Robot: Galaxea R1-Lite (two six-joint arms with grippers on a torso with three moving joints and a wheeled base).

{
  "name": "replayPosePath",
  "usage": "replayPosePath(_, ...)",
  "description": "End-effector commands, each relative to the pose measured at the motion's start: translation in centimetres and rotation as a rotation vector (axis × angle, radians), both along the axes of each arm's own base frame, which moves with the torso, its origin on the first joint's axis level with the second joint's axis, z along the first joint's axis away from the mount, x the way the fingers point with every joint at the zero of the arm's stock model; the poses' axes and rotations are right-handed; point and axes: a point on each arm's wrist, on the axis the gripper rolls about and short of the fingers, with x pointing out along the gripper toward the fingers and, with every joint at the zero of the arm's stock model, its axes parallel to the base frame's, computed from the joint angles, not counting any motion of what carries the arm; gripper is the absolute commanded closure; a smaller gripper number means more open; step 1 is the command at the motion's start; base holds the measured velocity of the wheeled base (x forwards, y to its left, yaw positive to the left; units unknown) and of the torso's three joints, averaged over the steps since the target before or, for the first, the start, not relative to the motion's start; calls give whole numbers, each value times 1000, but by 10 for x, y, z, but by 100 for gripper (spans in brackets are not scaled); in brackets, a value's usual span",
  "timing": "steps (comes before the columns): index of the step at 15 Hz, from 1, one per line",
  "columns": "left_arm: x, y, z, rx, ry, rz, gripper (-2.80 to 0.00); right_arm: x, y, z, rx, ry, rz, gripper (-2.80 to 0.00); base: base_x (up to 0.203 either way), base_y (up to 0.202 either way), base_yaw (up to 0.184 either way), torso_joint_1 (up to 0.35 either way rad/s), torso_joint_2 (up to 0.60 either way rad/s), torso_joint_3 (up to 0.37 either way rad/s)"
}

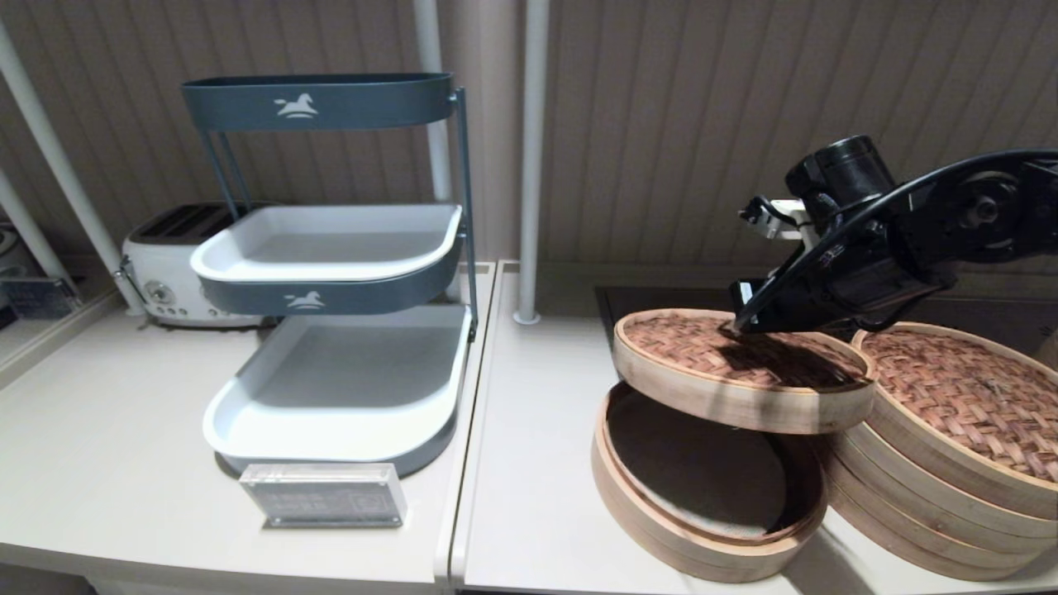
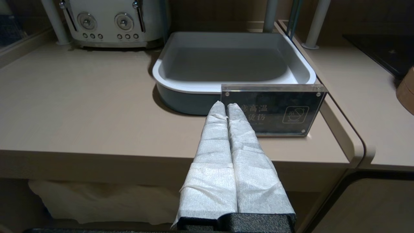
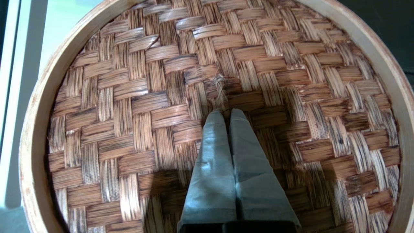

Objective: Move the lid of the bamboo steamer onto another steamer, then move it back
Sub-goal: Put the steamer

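Observation:
The bamboo steamer lid [image 1: 702,354], reddish-brown weave in a pale rim, hangs tilted in the air above a low open basket [image 1: 653,521]. My right gripper [image 1: 732,327] comes in from the right and is shut on the small loop at the lid's centre. In the right wrist view the lid [image 3: 129,97] fills the picture and the gripper [image 3: 226,111] pinches the frayed loop [image 3: 220,85]. The taller stacked steamer [image 1: 950,487] with its own woven lid stands just right of the raised lid. My left gripper [image 2: 225,105] is shut on nothing at the counter's front edge, out of the head view.
A three-tier grey and white rack [image 1: 331,273] stands at the left, with a toaster [image 1: 161,268] behind it and an acrylic sign [image 1: 324,494] in front. Two white poles [image 1: 529,165] rise at the back. A black cooktop [image 1: 653,299] lies behind the steamers.

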Motion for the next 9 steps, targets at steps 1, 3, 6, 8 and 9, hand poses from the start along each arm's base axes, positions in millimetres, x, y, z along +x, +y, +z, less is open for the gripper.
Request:
replayPosePath(1,2,0,-8,0,25,0,0,8,6,-12,-11,11,3,0,0,0,0,0,0,0)
replayPosePath(3,2,0,-8,0,25,0,0,10,8,-14,-16,10,4,0,0,0,0,0,0,0)
replayPosePath(6,2,0,-8,0,25,0,0,9,9,-19,-20,28,6,0,0,0,0,0,0,0)
replayPosePath(8,2,0,-8,0,25,0,0,8,9,-26,-26,53,9,0,0,0,0,0,0,0)
replayPosePath(9,2,0,-8,0,25,0,0,8,9,-28,-27,60,8,0,0,0,0,0,0,0)
